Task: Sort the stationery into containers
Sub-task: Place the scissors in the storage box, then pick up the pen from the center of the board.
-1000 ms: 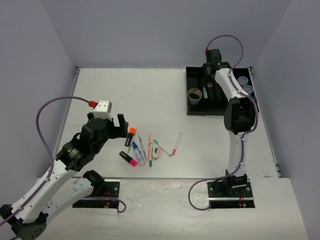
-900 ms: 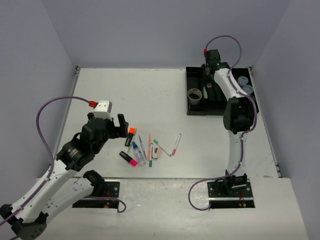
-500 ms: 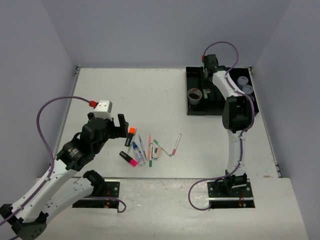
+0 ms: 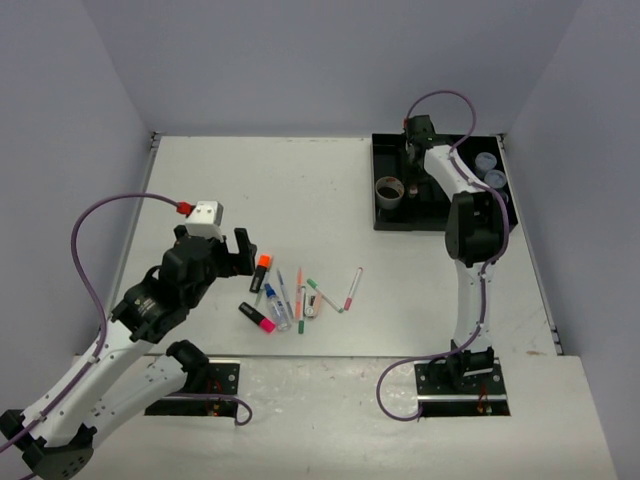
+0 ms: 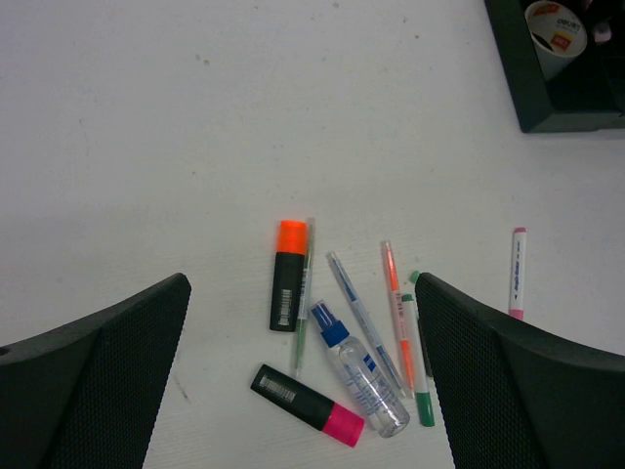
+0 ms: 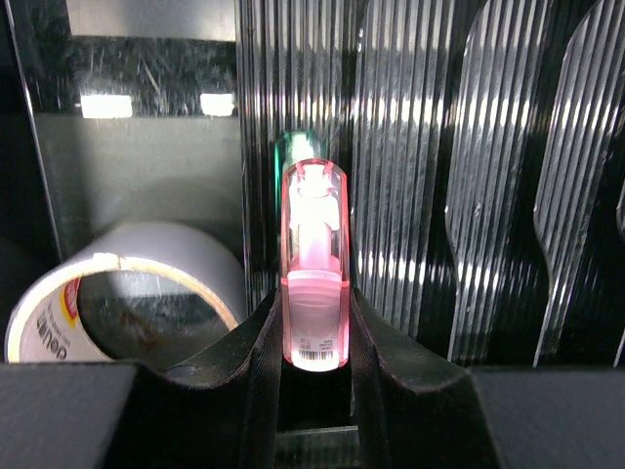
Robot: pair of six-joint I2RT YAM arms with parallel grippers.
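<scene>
**Pink pen clamped over the tray; right wrist shifted since a second ago**

The pink translucent pen [image 6: 314, 274] is pinched end-on by the right gripper [image 6: 314, 324], its fingers closed tight against both sides, over a narrow ribbed compartment of the black tray [image 4: 385, 222], with a green item [image 6: 293, 147] lying in that groove beyond it and the tape roll [image 6: 127, 283] in the section just to the left. I cannot tell whether the pen touches the tray. In the top view the right wrist has come down lower over the tray, while the left gripper [image 5: 301, 288] has not moved, spread wide above the orange highlighter [image 5: 287, 276], pink highlighter [image 5: 306, 405], spray bottle [image 5: 359, 369] and thin pens [image 5: 395, 303] on the table [image 4: 300, 180].
</scene>
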